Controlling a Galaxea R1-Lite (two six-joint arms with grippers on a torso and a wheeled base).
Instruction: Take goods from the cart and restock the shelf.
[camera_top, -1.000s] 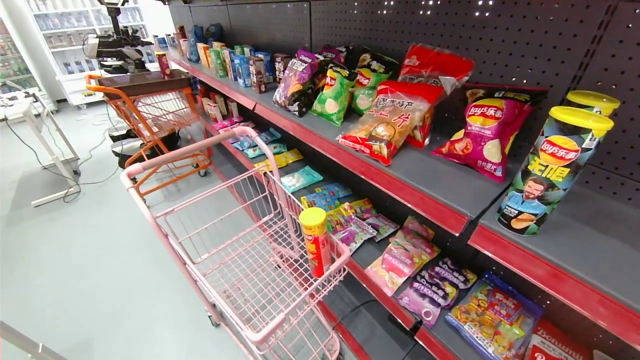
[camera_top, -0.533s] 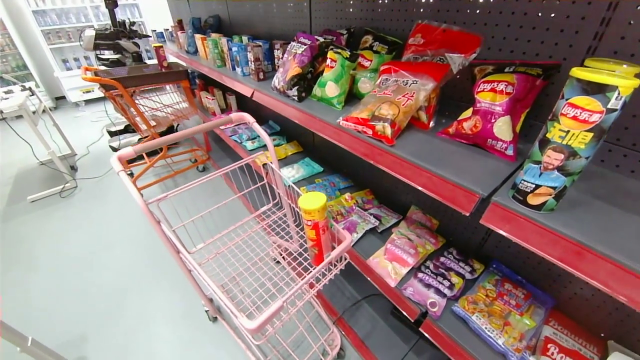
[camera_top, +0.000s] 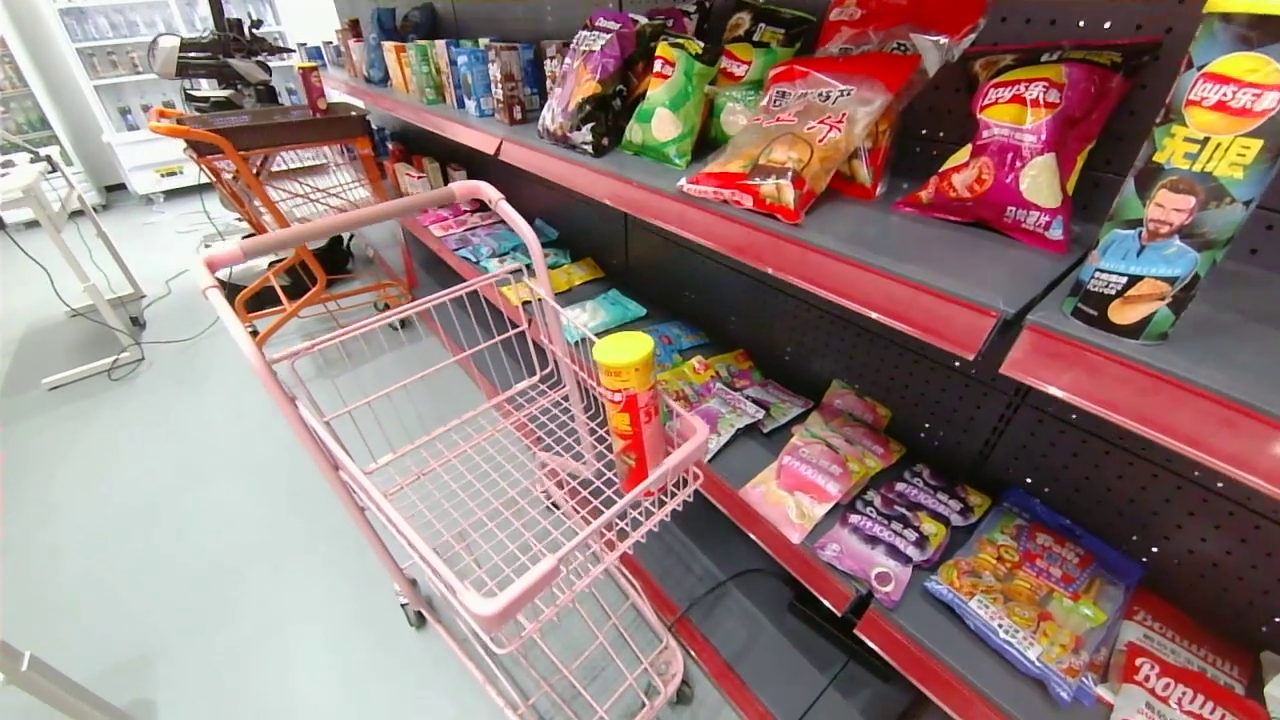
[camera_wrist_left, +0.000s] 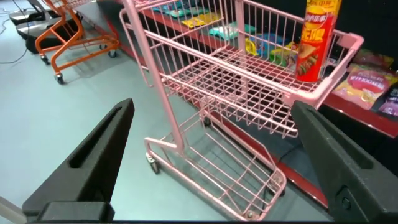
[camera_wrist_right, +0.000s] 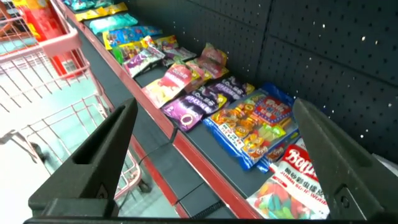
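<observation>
The left gripper (camera_wrist_left: 212, 109) faces the pink cart (camera_top: 350, 225) from a little way off. Its two dark fingers (camera_wrist_left: 93, 162) are spread wide, with nothing between them.

Beyond the pink cart's handle end stands an orange cart (camera_top: 190, 135).

The pink cart is parked alongside the shelving, its long side running parallel to the red shelf edges. Its upper basket holds a single chip canister (camera_top: 630, 410), red with a yellow lid. The canister stands upright with its long axis vertical and the lid on top. It sits in the basket corner on the shelf side, at the end away from the handle and close against the wire wall. The left wrist view shows the same canister (camera_wrist_left: 317, 37) rising above the basket rim.

Past the pink cart on the canister's side runs the lower shelf (camera_top: 760, 520). Flat candy packets (camera_top: 800, 480) lie on it in a row, followed by a blue-edged bag (camera_top: 1030, 590). Higher than the cart's basket, the upper shelf (camera_top: 800, 260) carries leaning crisp bags: a green bag (camera_top: 670, 100), a red bag (camera_top: 800, 140) and a magenta bag (camera_top: 1020, 150). Beyond them stands a tall green tube (camera_top: 1170, 200), upright.

The right gripper (camera_wrist_right: 214, 104) faces the lower shelf beside the pink cart's front end. Its jaws are wide apart and hold nothing, and the candy packets (camera_wrist_right: 174, 81) lie beyond them.
</observation>
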